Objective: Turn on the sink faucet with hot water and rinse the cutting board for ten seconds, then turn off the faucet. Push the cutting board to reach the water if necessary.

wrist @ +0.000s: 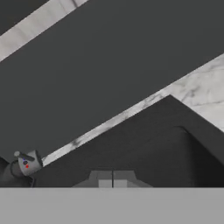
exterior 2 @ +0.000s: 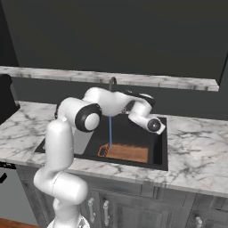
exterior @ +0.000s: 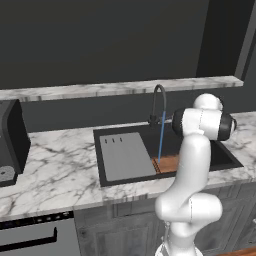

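Water [exterior: 161, 140] runs in a thin blue stream from the dark gooseneck sink faucet [exterior: 159, 102] and lands on the left end of the brown cutting board [exterior: 168, 162], which lies flat in the black sink [exterior: 225, 156]. From the right, the water [exterior 2: 110, 131] meets the cutting board [exterior 2: 128, 152] near its left edge. My gripper [wrist: 113, 180] is shut with nothing between its tips, held over the sink's rear part. The faucet's small base with lever [wrist: 26, 164] sits to the lower left in the hand view, apart from the tips.
A large grey slab with three slots [exterior: 125, 156] fills the left half of the sink. A dark appliance [exterior: 11, 140] stands on the marble counter at the far left. A raised marble ledge [exterior: 120, 89] runs along the dark back wall.
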Robot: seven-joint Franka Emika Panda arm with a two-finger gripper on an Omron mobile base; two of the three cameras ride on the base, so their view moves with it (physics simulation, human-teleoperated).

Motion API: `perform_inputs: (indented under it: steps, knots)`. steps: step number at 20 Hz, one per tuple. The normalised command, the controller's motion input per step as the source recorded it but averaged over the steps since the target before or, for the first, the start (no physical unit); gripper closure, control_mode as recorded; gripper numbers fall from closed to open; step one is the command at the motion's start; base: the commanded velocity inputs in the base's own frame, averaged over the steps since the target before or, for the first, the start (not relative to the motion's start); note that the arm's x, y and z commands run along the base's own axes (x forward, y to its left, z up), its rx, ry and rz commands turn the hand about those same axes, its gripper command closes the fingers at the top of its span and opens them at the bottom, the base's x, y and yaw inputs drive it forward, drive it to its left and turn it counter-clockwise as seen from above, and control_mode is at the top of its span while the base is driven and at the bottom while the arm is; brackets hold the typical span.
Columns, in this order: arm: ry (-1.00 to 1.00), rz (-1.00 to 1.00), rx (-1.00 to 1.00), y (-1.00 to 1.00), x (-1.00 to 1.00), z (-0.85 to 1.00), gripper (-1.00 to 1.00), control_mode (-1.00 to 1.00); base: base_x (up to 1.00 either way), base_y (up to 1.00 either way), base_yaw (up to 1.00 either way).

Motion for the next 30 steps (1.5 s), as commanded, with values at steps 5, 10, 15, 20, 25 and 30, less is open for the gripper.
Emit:
perform_inputs:
  steps: [5,10,15,20,25,30]
  knots:
    - [0.26,0.06,0.00,0.03,0.05,0.00,1.00,-1.00,0.00,0.00,0.00]
    - [0.23,0.11,0.00,0.20,0.03,0.00,1.00,-1.00,0.00,0.00,0.00]
    - [0.21,0.10,0.00,0.36,0.00,0.01,1.00,-1.00,0.00,0.00,0.00]
    - [0.15,0.09,0.00,0.18,0.00,0.06,1.00,-1.00,0.00,0.00,0.00]
    - [0.05,0.02,0.00,0.00,0.00,0.16,1.00,-1.00,0.00,0.00,0.00]
    - [0.00,0.00,0.00,0.00,0.00,0.06,1.00,-1.00,0.00,0.00,0.00]
